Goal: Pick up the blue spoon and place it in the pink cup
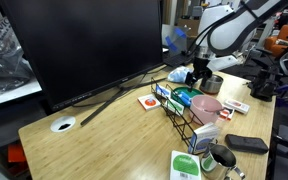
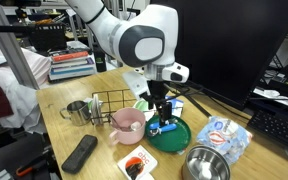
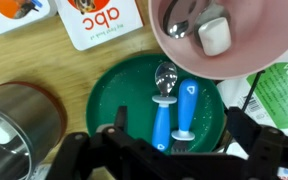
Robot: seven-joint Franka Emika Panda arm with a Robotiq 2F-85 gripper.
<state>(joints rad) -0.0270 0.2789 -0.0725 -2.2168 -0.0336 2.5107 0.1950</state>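
Observation:
The blue spoon [image 3: 163, 110], with a metal bowl and a blue handle, lies in the green bowl [image 3: 114, 85] beside a blue-handled fork [image 3: 185, 108]. The pink cup [image 3: 254, 45] is next to the green bowl and holds a white block and a metal utensil. It also shows in both exterior views [image 2: 127, 122] [image 1: 206, 104]. My gripper [image 3: 176, 135] is open and hangs just over the green bowl, one finger on each side of the two blue handles. In an exterior view my gripper [image 2: 162, 115] is low over the green bowl [image 2: 172, 138].
A shiny metal cup [image 3: 14, 125] stands beside the green bowl. A black wire rack [image 2: 109, 100], a black case [image 2: 81, 152], a metal bowl [image 2: 206, 165], a snack bag [image 2: 227, 135] and printed cards [image 3: 99, 20] lie around. A big monitor [image 1: 84, 45] stands behind.

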